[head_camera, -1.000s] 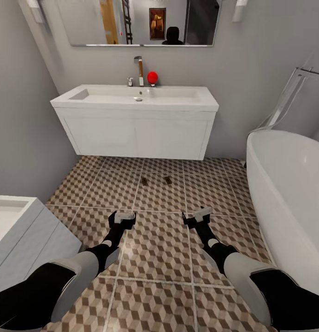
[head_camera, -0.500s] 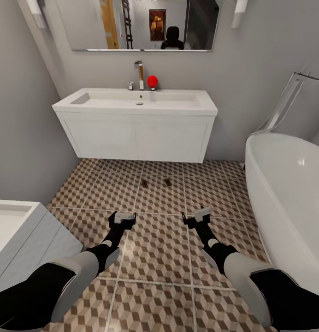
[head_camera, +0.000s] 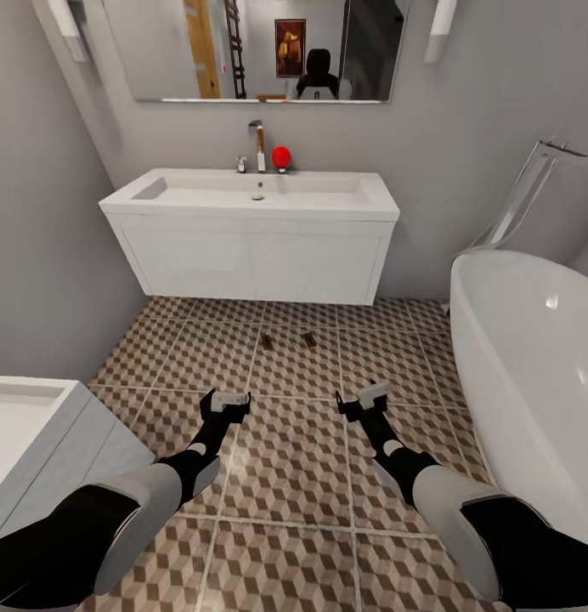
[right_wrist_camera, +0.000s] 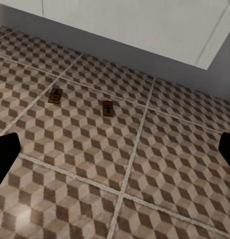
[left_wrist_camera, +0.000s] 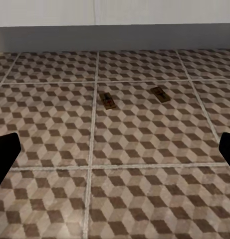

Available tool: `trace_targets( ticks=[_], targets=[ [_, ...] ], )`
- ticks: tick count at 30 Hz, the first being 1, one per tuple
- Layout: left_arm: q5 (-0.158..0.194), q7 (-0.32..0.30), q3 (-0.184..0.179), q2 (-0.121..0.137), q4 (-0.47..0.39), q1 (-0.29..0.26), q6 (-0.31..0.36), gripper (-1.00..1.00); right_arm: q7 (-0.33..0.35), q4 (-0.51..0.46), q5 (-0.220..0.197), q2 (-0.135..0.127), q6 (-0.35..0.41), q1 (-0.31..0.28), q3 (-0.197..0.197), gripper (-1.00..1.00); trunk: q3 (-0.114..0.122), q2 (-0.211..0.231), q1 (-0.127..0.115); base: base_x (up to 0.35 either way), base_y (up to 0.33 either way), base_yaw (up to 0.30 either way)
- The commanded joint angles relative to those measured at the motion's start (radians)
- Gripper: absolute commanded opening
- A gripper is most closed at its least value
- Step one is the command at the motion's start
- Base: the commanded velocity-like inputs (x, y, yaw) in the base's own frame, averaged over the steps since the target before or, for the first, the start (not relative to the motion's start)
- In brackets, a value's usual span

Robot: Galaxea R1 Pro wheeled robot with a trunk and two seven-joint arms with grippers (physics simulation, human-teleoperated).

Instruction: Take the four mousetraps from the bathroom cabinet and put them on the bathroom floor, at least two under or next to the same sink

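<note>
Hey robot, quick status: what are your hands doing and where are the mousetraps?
Both grippers open, empty. Two mousetraps on floor before sink. Nothing between.

both my arms reach forward and down, roughly level with each other and well apart, forearms black with grey-white upper sleeves. my left gripper (head_camera: 224,401) hangs with its fingers spread wide, nothing between them; their dark tips sit at the far edges of the left wrist view. my right gripper (head_camera: 364,399) is the same: fingers parted, empty, angled slightly inward.
</note>
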Motion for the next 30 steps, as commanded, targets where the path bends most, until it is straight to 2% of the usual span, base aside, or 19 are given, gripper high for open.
trace_targets(
  ticks=[1,30],
  targets=[
    [0.006,0.004,-0.009,-0.001,0.004,-0.002,-0.006,1.00,-0.010,0.001,0.006,0.000,-0.001,-0.001,0.007,1.00,0.002,0.007,-0.004,0.000,0.000,0.000],
    [0.006,0.002,-0.009,-0.002,0.004,0.003,-0.004,1.00,-0.010,0.001,0.006,0.000,0.000,-0.001,0.007,1.00,0.093,0.210,-0.115,0.000,0.000,0.000]
  ],
)
